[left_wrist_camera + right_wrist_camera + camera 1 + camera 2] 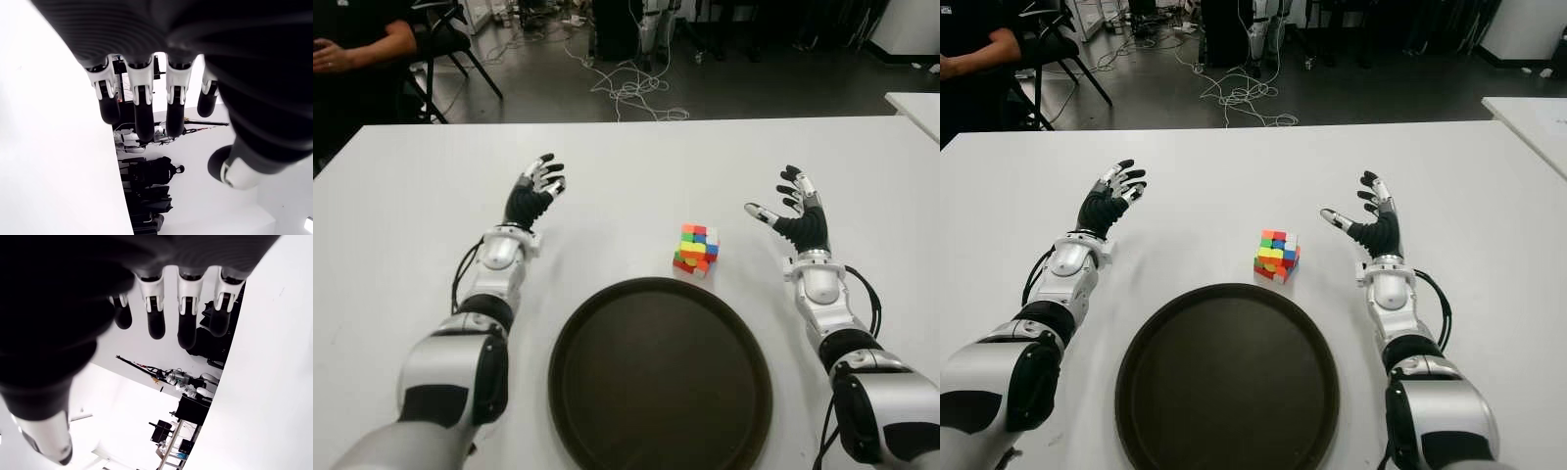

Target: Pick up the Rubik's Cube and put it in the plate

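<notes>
My right hand [790, 211] hangs spread and empty right of the Rubik's Cube [696, 250], my left hand [534, 192] likewise open far left, so I worry a sloppy close knocks the cube away from the plate [607, 411].

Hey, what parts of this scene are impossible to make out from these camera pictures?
- Multicoloured Rubik's Cube: underside and far faces hidden by the cube itself, eye views.
- Round dark brown plate: near rim cut off by the bottom edge.
- Both wrist views: cube and plate are out of view; the left hand and right hand partly fill them.

1 Rubik's Cube [696, 250], 1 dark round plate [607, 421], 1 white table [626, 166], 2 robot hands: left hand [530, 200] & right hand [795, 215], both w/ fingers spread, 1 person [357, 44] far left bkgd
</notes>
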